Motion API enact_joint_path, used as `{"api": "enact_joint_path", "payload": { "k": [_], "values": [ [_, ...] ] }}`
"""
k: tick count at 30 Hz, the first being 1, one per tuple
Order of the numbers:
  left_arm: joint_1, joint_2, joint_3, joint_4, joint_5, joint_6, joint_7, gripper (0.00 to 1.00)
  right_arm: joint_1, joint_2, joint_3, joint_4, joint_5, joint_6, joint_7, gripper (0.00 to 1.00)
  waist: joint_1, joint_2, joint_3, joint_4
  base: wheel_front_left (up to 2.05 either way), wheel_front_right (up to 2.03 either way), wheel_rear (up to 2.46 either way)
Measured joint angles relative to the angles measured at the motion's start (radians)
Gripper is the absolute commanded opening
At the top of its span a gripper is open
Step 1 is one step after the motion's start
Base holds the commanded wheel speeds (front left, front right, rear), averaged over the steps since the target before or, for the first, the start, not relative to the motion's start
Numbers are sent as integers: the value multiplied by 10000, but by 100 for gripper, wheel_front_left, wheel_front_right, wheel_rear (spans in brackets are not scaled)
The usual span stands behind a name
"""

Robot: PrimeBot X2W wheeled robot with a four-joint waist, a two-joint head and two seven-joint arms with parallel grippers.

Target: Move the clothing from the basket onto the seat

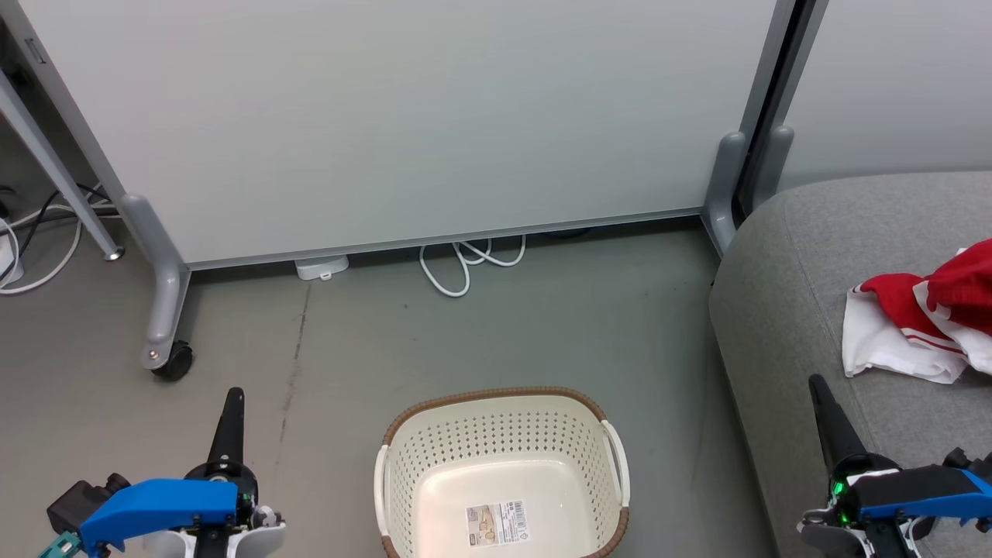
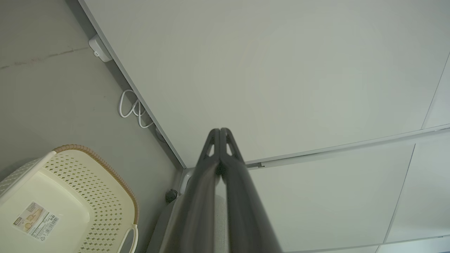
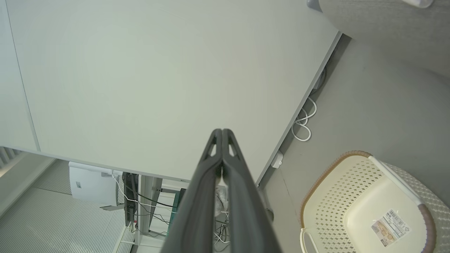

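Clothing (image 1: 922, 325) is the last thing met on a sweep from left to right. First comes the left gripper (image 1: 232, 401), low at the left over the floor, its two dark fingers pressed together and carrying nothing. Next, in the centre and nearest the robot, stands the basket (image 1: 496, 394). Its pale bottom is bare apart from a barcode sticker (image 1: 496, 524), so no garment is left in it. Further right, the right gripper (image 1: 818, 391) hangs over the near part of the seat (image 1: 775, 310), likewise clamped on nothing. Beyond and to the right of its tip, apart from it, the red-and-white heap lies crumpled on the grey cushion. It lies at the far right of the view and runs off the right edge, so its full extent cannot be told. The right arm is clearly the nearer; the left is well apart, on the basket's other side. With the basket emptied and the fabric on the cushion, the transfer looks finished.
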Motion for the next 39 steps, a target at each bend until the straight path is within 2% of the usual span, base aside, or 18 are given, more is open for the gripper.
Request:
{"api": "enact_joint_path", "payload": {
  "k": [39],
  "values": [
    [-271, -56, 568, -531, -2598, 0, 715, 0, -292, -13, -84, -52, 2953, 0, 357, 0, 0, 0, 77, -224, 0, 0, 0]
  ]
}}
